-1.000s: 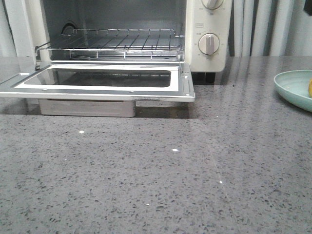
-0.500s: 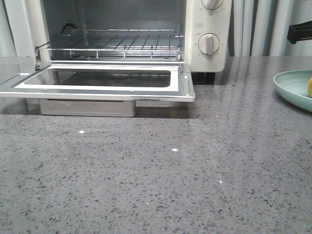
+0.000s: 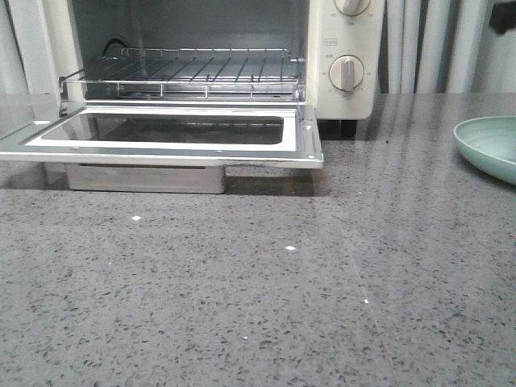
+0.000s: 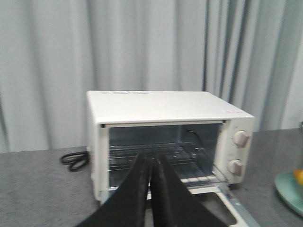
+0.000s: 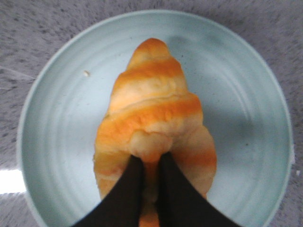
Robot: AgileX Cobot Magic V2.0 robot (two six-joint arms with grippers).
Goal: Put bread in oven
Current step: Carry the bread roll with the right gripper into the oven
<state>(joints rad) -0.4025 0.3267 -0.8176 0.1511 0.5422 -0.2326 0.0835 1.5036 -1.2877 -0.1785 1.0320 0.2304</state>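
Right wrist view: right end effector [image 5: 150,165] pinched narrow on croissant [image 5: 154,127] over teal plate [image 5: 61,123] | left end effector [image 4: 151,163] closed, empty | toaster oven [image 3: 343,48] door down, rack bare | transfer pending

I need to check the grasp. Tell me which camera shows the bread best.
The right wrist view. The bread fills the frame over the pale green plate, with the right gripper closed on its near end. The front view shows only the plate's edge, no bread. The left wrist view catches just an orange speck.
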